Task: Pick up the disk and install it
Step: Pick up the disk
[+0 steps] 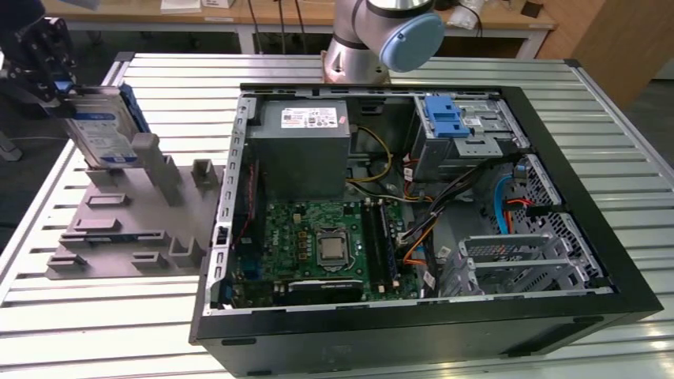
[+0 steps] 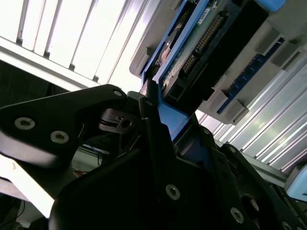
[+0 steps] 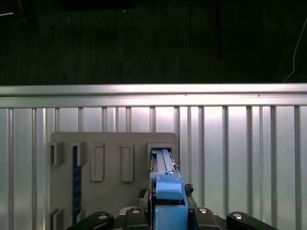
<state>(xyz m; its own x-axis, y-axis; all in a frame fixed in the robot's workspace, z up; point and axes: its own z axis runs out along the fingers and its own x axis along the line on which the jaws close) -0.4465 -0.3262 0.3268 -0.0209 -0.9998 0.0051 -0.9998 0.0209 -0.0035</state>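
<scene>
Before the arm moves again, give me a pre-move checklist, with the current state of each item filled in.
1. Grip: the gripper is shut on the disk: ok.
2. The disk stands upright on its edge: ok.
3. The disk's lower edge is clear of the grey holder: cannot tell.
4. The computer case is open on its side: ok.
5. The drive bay is free of cables: cannot tell.

Disk (image 1: 100,133): dull silver metal, glossy white-and-blue label, smooth blue plastic frame. Gripper (image 1: 58,83): matt black finish. Table (image 1: 106,332) is ribbed bare metal with a bright sheen, grey stand (image 1: 116,229) is matt plastic, and computer case (image 1: 421,347) is matt black outside, raw grey sheet metal inside.
</scene>
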